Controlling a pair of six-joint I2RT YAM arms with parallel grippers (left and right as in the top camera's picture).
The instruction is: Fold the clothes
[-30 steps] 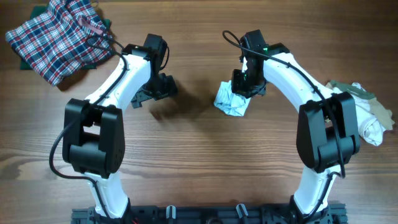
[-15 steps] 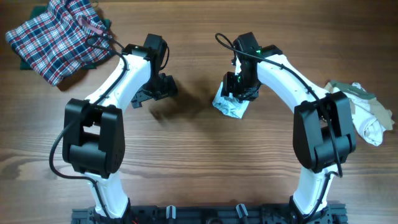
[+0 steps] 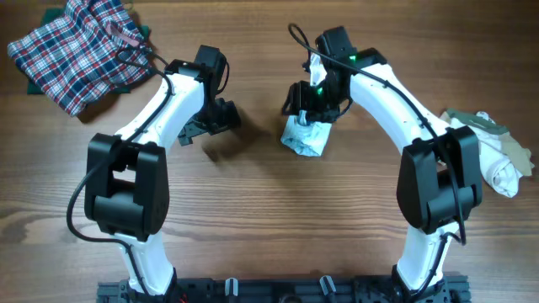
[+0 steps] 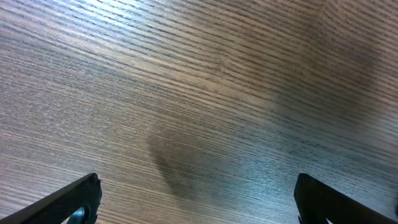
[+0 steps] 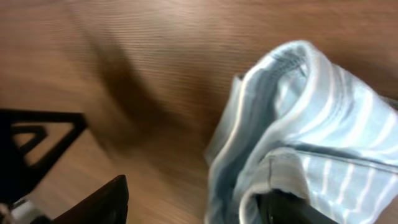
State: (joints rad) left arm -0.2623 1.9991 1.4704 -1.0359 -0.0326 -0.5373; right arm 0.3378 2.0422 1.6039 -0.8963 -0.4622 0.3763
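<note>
From overhead, the pale blue striped garment [image 3: 305,137] lies bunched in a small heap on the wooden table [image 3: 269,219], near the middle and a little to the right. The right gripper [image 3: 310,99] hangs over its far edge, but this view does not show how the fingers stand. The right wrist camera does, though it is blurred. The right gripper [image 5: 196,205] has its jaws spread, one finger [image 5: 99,200] over bare wood at lower left, the other at lower right with the layered, hemmed cloth [image 5: 311,124] against or just over it, and nothing pinched between them. The left wrist camera sees only wood grain, with the left gripper [image 4: 205,202] spread wide. Overhead places the left gripper [image 3: 215,119] over bare table, well apart from the heap. Only the overhead view shows the plaid garment [image 3: 72,50] at the far left corner and the beige and white garments [image 3: 497,156] piled at the right edge.
</note>
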